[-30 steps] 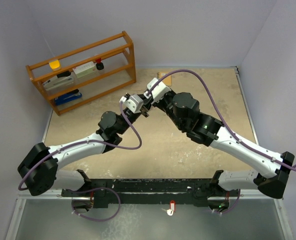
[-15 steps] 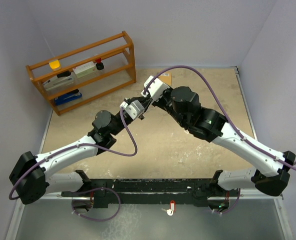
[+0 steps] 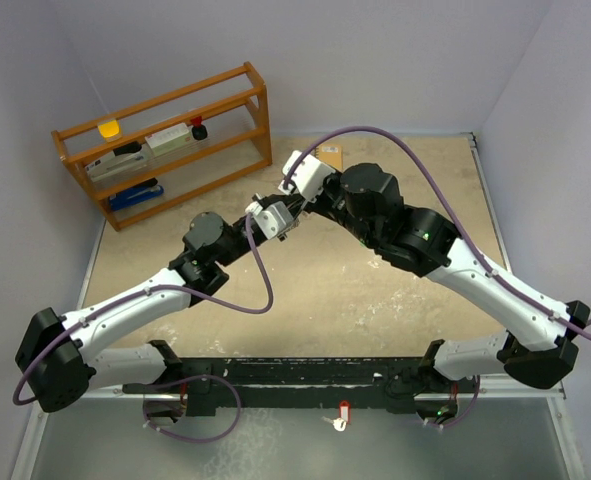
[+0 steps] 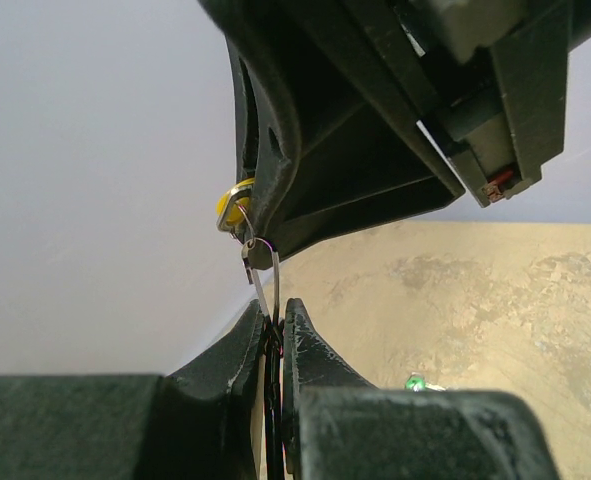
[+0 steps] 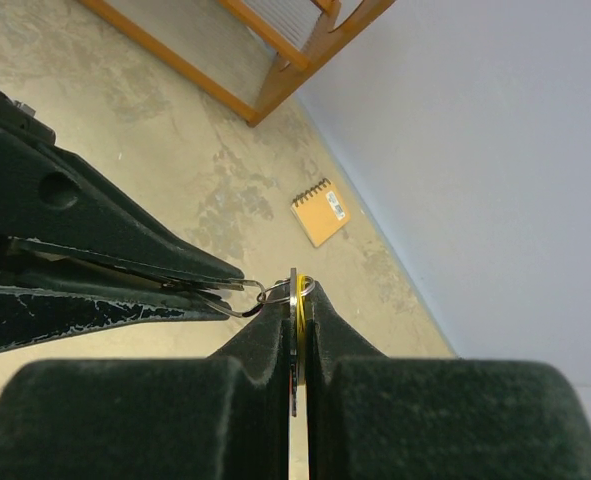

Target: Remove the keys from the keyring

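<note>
Both grippers meet in mid-air above the table's middle. My left gripper (image 3: pixel 283 222) is shut on the keyring (image 4: pixel 263 280), a thin silver wire loop running up from its jaws (image 4: pixel 273 322). My right gripper (image 3: pixel 322 178) is shut on the brass-gold key (image 5: pixel 296 295), whose yellow head (image 4: pixel 232 205) shows at its fingertips. The key still hangs on a wire loop (image 5: pixel 275 292) linked to the left gripper's loops. The green key (image 4: pixel 415 382) lies on the table below, apart from the ring.
A tan spiral notebook (image 5: pixel 322 212) lies near the back wall (image 3: pixel 327 156). A wooden rack (image 3: pixel 165 140) with small items stands at the back left. A red-and-white tag (image 3: pixel 343 414) lies on the near ledge.
Both arms shifted while staying joined at the ring. The left arm stretched out further, with its elbow swinging left. The right wrist moved slightly left.
</note>
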Robot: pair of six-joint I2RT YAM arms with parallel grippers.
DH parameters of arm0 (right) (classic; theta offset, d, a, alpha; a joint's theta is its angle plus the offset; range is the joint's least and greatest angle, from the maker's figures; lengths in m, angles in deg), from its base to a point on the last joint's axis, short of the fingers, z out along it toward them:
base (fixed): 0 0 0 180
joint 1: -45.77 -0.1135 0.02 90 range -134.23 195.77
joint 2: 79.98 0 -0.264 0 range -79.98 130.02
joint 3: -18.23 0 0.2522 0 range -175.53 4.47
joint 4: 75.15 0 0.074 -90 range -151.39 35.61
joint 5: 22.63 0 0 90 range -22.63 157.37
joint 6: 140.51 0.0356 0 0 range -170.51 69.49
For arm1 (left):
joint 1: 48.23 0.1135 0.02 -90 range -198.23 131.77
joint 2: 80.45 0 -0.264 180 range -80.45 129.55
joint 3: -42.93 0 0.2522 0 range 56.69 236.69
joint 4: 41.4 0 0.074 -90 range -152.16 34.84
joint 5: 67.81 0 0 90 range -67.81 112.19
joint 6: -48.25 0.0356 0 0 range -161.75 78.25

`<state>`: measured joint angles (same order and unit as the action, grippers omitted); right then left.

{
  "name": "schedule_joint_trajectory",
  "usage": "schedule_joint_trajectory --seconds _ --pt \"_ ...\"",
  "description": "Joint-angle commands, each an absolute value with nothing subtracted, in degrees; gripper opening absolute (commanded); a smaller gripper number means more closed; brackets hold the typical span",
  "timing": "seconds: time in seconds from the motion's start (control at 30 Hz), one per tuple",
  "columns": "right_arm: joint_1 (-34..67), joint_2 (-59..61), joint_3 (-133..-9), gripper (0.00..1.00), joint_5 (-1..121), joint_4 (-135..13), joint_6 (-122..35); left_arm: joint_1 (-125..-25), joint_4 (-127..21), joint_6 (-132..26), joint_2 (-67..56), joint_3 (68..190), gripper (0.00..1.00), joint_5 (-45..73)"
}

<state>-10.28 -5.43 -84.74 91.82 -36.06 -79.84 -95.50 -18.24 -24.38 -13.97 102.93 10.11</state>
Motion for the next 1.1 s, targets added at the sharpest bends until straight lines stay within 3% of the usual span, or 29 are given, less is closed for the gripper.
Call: schedule_joint_trajectory --seconds 0.0,1.07 --pt "-9.25 -8.63 -89.15 0.00 90.55 -40.55 -81.61 -95.69 -22.35 -24.04 -13.03 105.05 0.00 6.22" --pt "-9.25 -9.01 -85.83 0.00 89.89 -41.58 -81.25 -95.69 -6.56 -34.80 -9.02 104.41 0.11 13.91"
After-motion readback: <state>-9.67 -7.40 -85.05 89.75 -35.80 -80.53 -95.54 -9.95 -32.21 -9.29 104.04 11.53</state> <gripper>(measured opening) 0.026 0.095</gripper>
